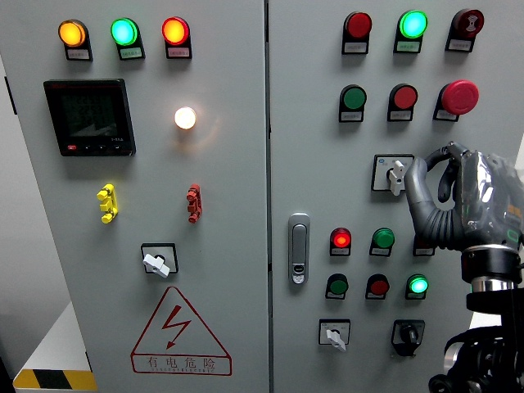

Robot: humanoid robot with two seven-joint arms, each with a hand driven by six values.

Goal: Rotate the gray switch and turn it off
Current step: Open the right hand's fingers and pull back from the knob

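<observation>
- Gray cabinet doors (229, 205) fill the view, studded with lamps, push buttons and rotary switches, with a door handle (299, 248) near the middle seam.
- On the door at the picture's right, the gray switch (396, 176) sits in a square plate, its pale knob roughly upright.
- Right hand (442, 192) rises from the lower right, fingers curled together, fingertips just beside the knob; whether they touch it is unclear.
- A red-framed warning triangle (180, 332) sits low on the other door.

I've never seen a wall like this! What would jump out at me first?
Probably the glowing lamps: the orange, green and red row at top left and the bright white light below it. Then the robot's right hand at the right, fingers curled at the gray switch, and the red lightning warning triangle at bottom left.
</observation>
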